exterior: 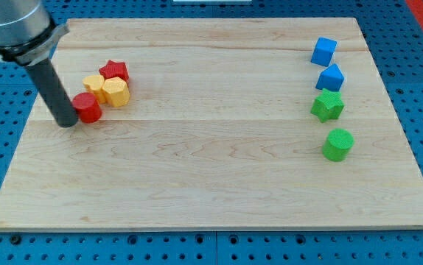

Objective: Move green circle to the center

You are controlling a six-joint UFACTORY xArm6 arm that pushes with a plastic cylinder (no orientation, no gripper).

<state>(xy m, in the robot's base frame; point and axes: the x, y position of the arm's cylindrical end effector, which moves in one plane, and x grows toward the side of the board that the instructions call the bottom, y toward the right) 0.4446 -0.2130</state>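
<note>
Green circle [337, 144]: short round block, upright — view's right, apart from the green star [327, 106].
My tip [67, 123]: plain rod, grips nothing — touching the red cylinder [88, 107].

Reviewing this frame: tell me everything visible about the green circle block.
The green circular block is a short, bright green cylinder with faintly ridged sides, plastic-looking, standing upright on its flat base. It sits on the pale wooden board at the view's right, lowest in a column of blocks, just below the green star-shaped block with a gap between them. Nothing touches it. My tip is far off at the view's left, beside the red cylinder block.
</note>
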